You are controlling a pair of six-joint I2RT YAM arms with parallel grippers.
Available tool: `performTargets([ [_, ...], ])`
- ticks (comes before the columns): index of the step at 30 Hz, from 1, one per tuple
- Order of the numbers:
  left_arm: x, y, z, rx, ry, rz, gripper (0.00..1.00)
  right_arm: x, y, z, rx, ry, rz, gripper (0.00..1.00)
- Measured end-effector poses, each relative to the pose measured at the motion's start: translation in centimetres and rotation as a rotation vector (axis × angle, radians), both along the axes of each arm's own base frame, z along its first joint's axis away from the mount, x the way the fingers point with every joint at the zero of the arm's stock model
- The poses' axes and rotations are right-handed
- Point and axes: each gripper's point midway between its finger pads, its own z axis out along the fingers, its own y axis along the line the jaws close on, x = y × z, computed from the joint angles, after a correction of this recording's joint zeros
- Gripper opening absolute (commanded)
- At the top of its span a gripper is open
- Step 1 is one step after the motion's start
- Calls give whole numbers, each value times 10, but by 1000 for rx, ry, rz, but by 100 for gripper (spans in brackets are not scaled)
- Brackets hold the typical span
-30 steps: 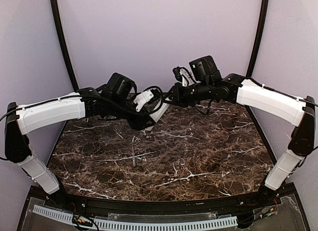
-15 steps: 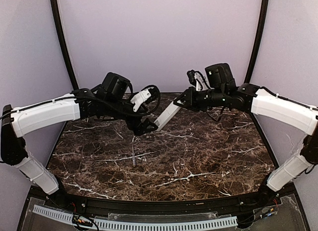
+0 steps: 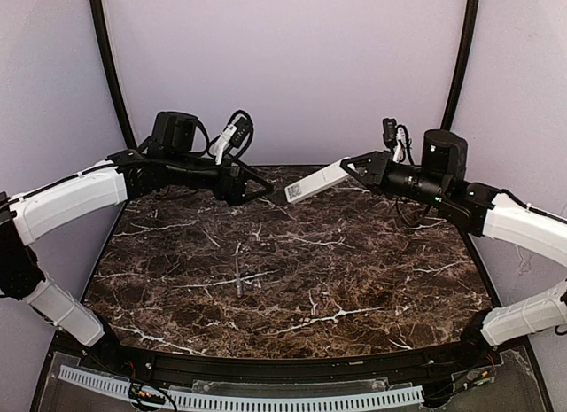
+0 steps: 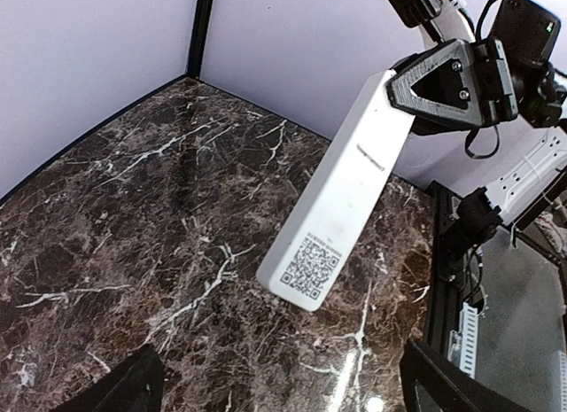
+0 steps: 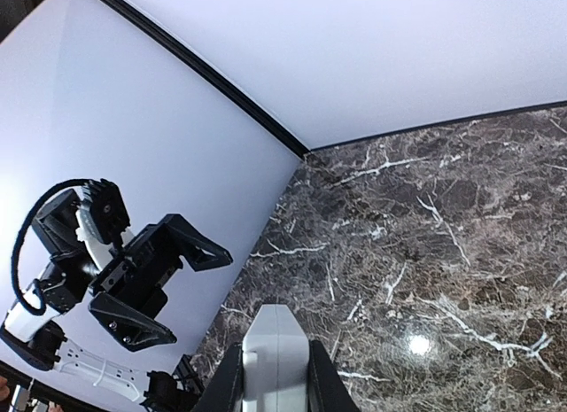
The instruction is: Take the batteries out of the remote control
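The white remote control (image 3: 312, 182) hangs in the air over the far middle of the table, tilted, its free end with a QR code pointing left. My right gripper (image 3: 352, 170) is shut on its other end. In the right wrist view the remote control (image 5: 275, 354) sits between my two fingers (image 5: 229, 384). My left gripper (image 3: 260, 190) stands open a short way left of the remote's free end, touching nothing. The left wrist view shows the remote control (image 4: 341, 195) above the marble with the right gripper (image 4: 406, 97) clamped on it. No batteries show.
A thin grey stick-like tool (image 3: 238, 275) lies on the dark marble table (image 3: 354, 279) left of centre. Purple walls and black corner posts (image 3: 111, 71) close in the back. A black rail (image 3: 283, 369) runs along the table's near edge.
My left gripper has opened, let go of the remote and moved up. My right gripper has carried the remote to the right and upward.
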Motion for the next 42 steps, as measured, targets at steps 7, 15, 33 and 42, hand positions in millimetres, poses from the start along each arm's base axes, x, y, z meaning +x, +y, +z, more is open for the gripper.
performTargets([
  [7,-11,-17,39,-207,131,-87,92,-10,-16,29,163,-99,-19,0],
  [15,-14,-29,81,-418,241,-186,91,-18,-22,47,330,-151,-7,0],
  [33,6,-56,52,-455,436,-225,75,-19,-14,46,498,-115,60,0],
  [42,-3,-65,58,-475,441,-275,67,-17,-11,42,498,-98,65,0],
])
